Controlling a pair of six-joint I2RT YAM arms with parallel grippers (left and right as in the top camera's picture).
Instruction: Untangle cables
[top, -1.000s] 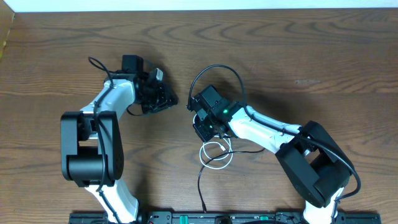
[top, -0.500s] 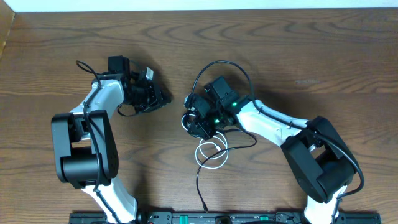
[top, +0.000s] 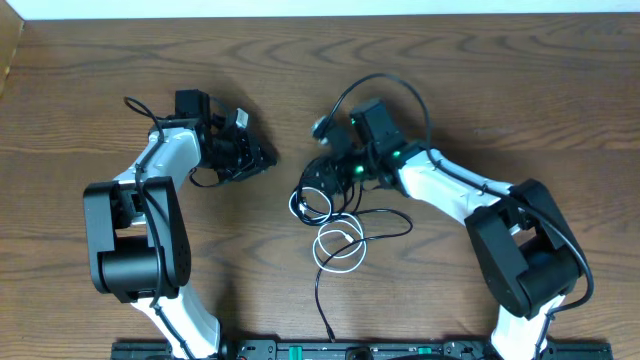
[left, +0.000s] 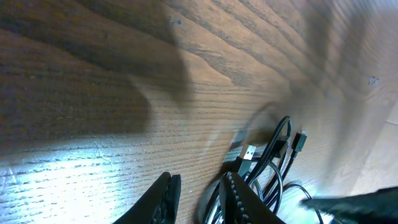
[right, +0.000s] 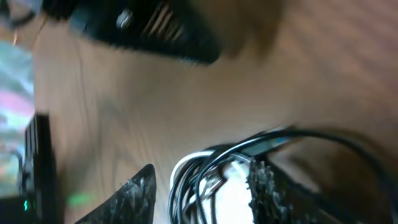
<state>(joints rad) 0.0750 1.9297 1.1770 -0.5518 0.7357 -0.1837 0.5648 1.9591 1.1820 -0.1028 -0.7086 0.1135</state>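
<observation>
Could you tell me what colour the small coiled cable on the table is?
The coiled cable is white; the overhead view shows it best.

Bent left arm (top: 168, 158) reaching toward the other hand, left gripper (left: 199, 182) low and tipped down, its fingers just a little apart, right arm (top: 445, 190) stretched out long, right gripper (right: 202, 180) pointing down, its fingers about half apart.

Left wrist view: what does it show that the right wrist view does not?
Only left wrist: two plugs seen clearly, ahead of the left gripper, which has nothing in its gap. Only right wrist: the cable coils between the fingers of the right gripper, and a blurred dark shape at the top. Both: black cable, wooden table.
</observation>
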